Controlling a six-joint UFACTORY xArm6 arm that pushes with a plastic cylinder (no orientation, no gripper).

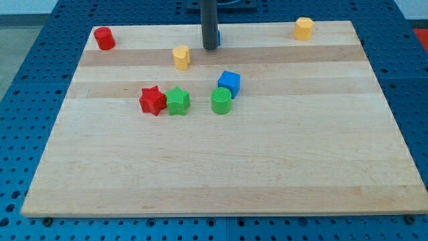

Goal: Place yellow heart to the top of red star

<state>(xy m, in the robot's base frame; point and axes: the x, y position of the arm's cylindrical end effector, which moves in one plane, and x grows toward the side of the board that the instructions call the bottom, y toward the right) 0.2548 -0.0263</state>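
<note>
The wooden board (221, 167) fills most of the view, pale planks running left to right, sitting on a blue pegboard table (27, 60) that shows on every side. Down from the view's top comes the dark rod, straight and upright, and its tip (210, 48) touches the board near the top edge, a little left of centre. There is no pincer on this arm, just the rod, so nothing opens, nothing closes, and it has hold of nothing. A sliver of a blue block (219, 37) peeks out from behind the rod on its right; its shape is hidden.

Now the blocks, 8 in all, counting that sliver. The yellow heart (181, 57) stands just to the lower left of the tip, close but apart from it. It sits above the red star (152, 100) and somewhat to the view's right of it, with bare wood between the 2. The red star touches a green star (178, 101) on its right. Further right a green cylinder (221, 101) sits just below a blue cube (229, 83), the pair touching. A red cylinder (103, 38) stands at the top left corner, and a yellow block (303, 28), roughly hexagonal, near the top right.
</note>
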